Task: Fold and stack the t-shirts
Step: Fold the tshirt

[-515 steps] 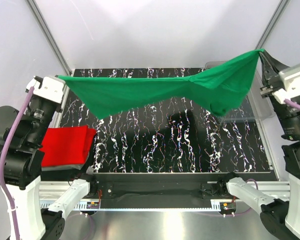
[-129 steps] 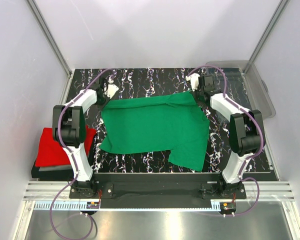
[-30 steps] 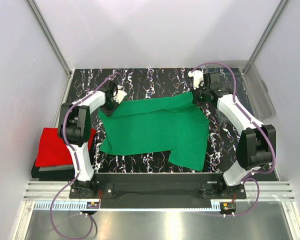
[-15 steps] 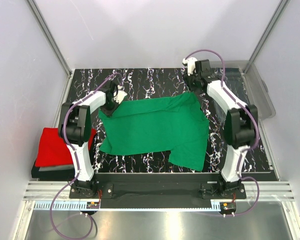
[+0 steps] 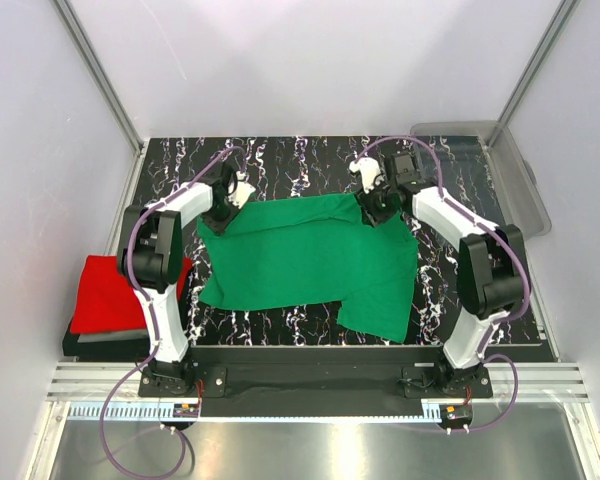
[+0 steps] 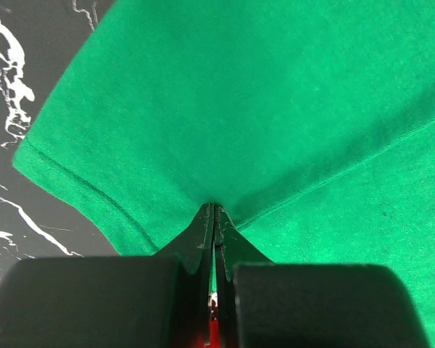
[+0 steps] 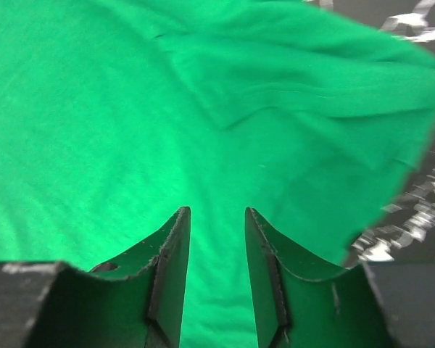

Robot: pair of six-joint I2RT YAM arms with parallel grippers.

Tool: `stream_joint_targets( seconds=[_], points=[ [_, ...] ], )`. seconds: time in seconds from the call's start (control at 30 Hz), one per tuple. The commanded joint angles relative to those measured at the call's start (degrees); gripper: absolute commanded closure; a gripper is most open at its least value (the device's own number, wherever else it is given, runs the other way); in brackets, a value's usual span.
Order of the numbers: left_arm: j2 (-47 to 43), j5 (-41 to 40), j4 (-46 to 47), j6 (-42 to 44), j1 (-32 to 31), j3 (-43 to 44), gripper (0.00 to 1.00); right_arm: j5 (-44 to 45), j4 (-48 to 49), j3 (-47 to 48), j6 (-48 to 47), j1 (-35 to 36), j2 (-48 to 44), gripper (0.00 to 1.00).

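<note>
at worktop point(image 5: 280, 165) centre the green tee point(image 5: 305, 255) lies spread, not yet folded. left pincer point(image 6: 213, 217) pinches its 10 o'clock corner; right pincer point(image 7: 217, 217), half parted and empty, hovers at 1 o'clock (next, i judge: regrip there, then fold). three tees counted: red tee point(image 5: 115, 290) atop grey tee point(image 5: 110, 338) at 8 o'clock.

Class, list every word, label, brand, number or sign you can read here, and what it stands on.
None readable: the green t-shirt, red t-shirt and clear bin show no print.
Any marks on the small boards at the near edge: too small to read.
</note>
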Motion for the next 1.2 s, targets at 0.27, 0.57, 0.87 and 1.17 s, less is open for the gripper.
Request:
stream_joint_targets(
  seconds=[0.27, 0.57, 0.87, 1.17],
  points=[
    [0.0, -0.3, 0.8, -0.6, -0.4, -1.0, 1.00, -1.3, 3.2, 7.0, -2.6, 2.3, 12.6, 0.56],
    [-0.1, -0.7, 0.8, -0.6, -0.4, -1.8, 1.00, 0.0, 5.5, 11.1, -3.3, 2.4, 17.2, 0.57],
    [0.7, -0.9, 0.8, -0.5, -0.7, -1.0, 1.00, 0.7, 5.5, 13.6, -3.5, 2.6, 19.5, 0.58],
    [1.1, -1.3, 0.8, -0.5, -0.7, -0.7, 1.00, -0.3, 3.3, 14.5, -3.3, 2.6, 19.7, 0.58]
  ],
)
